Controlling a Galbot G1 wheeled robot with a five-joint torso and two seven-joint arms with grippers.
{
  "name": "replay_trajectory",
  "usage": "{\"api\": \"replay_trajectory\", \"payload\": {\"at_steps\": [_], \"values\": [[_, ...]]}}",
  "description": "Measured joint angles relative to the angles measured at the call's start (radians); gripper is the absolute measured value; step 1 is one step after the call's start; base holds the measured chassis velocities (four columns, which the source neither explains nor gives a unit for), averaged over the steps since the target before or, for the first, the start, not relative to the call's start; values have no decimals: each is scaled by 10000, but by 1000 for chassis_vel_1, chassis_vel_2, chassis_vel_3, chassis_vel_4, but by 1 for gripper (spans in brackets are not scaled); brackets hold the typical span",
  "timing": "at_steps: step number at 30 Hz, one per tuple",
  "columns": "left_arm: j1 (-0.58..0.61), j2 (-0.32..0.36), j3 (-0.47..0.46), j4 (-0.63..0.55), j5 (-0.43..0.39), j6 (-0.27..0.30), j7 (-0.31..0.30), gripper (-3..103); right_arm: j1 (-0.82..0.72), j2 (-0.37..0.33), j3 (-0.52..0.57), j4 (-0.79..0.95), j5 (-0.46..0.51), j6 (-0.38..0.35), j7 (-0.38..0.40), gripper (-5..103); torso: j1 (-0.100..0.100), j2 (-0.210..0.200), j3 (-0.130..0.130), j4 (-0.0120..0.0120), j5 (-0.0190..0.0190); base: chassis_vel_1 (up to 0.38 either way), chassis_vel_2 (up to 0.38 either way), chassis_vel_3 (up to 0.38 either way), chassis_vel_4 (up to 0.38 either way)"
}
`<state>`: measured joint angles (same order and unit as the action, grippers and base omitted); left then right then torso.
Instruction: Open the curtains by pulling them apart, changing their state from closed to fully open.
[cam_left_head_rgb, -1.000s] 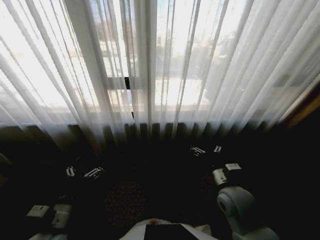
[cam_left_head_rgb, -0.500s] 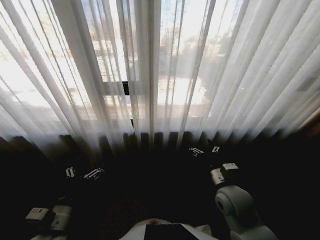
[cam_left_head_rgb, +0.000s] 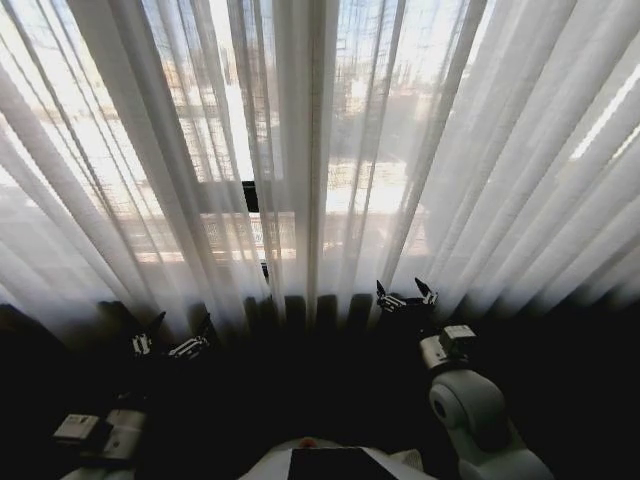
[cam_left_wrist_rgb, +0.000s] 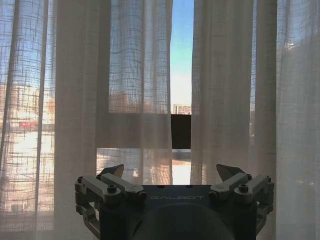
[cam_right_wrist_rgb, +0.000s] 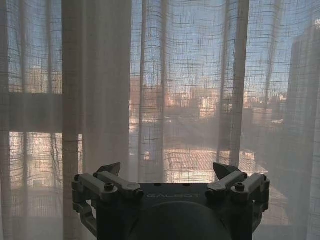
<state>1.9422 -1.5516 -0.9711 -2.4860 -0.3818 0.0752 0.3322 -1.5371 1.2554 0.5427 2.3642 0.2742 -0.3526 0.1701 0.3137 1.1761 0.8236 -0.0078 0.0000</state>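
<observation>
The sheer white pleated curtains hang shut across the window, the left panel (cam_left_head_rgb: 120, 180) meeting the right panel (cam_left_head_rgb: 500, 180) near the middle. My left gripper (cam_left_head_rgb: 165, 343) is open, low before the left panel's hem. Further right, my right gripper (cam_left_head_rgb: 405, 295) is also open in front of the right panel's hem. The left wrist view has the open left gripper (cam_left_wrist_rgb: 170, 172) facing a narrow slit (cam_left_wrist_rgb: 181, 75) between the curtains (cam_left_wrist_rgb: 140, 75). From the right wrist, the open right gripper (cam_right_wrist_rgb: 167, 170) faces unbroken curtain fabric (cam_right_wrist_rgb: 190, 90). Neither gripper holds anything.
A dark window frame piece (cam_left_head_rgb: 250, 195) shows through the fabric near the middle, also seen through the slit as the dark window frame (cam_left_wrist_rgb: 181, 131). Below the hems the floor (cam_left_head_rgb: 300, 390) is dark. My right arm's elbow (cam_left_head_rgb: 470, 405) rises at the lower right.
The whole head picture has shifted: the curtains now look larger and their hems sit lower, so the camera has moved. Both grippers keep about the same places and stay open.
</observation>
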Motion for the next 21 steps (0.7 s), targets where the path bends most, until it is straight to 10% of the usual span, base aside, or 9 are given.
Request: {"api": "replay_trajectory", "payload": {"at_steps": [10, 21], "values": [[-16, -32, 2, -74, -3, -8, -5, 100, 53, 19, -134, 54, 224, 4, 136, 100, 20, -7, 6, 0, 2, -292, 348, 279, -328], [108, -96, -39, -134, -4, -118, -6, 100, 76, 72, -163, 59, 69, -26, 98, 100, -15, 9, -8, 1, 2, -19, 1, 19, -3]]}}
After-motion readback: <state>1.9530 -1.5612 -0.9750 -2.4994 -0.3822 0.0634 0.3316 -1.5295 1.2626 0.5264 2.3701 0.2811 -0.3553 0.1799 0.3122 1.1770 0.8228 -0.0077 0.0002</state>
